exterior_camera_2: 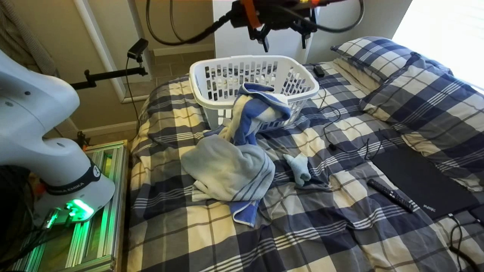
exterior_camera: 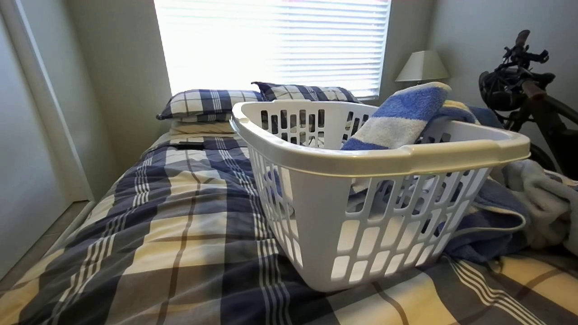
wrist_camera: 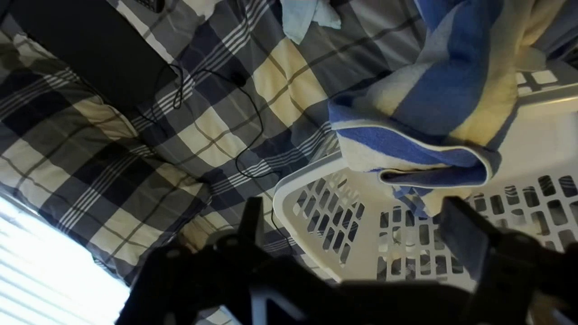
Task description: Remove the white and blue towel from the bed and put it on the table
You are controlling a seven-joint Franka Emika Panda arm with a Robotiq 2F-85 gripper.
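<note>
The white and blue striped towel [exterior_camera_2: 261,107] drapes over the rim of the white laundry basket [exterior_camera_2: 211,102], with one end hanging inside. It also shows in an exterior view [exterior_camera: 406,113] and the wrist view [wrist_camera: 451,90]. Its lower part runs under a grey-white cloth [exterior_camera_2: 227,166] on the plaid bed [exterior_camera_2: 302,234]; a blue corner shows beyond that cloth. My gripper [exterior_camera_2: 285,47] is open and empty, high above the basket's far side, apart from the towel. In the wrist view the open fingers [wrist_camera: 352,212] frame the basket's inside. No table is recognizable in view.
A small light-blue cloth [exterior_camera_2: 298,168], a black laptop [exterior_camera_2: 419,181], a remote [exterior_camera_2: 391,194] and thin cables lie on the bed. Plaid pillows [exterior_camera_2: 427,109] lie at its head. The arm base [exterior_camera_2: 75,189] stands beside the bed. A bicycle [exterior_camera: 533,95] stands behind the basket.
</note>
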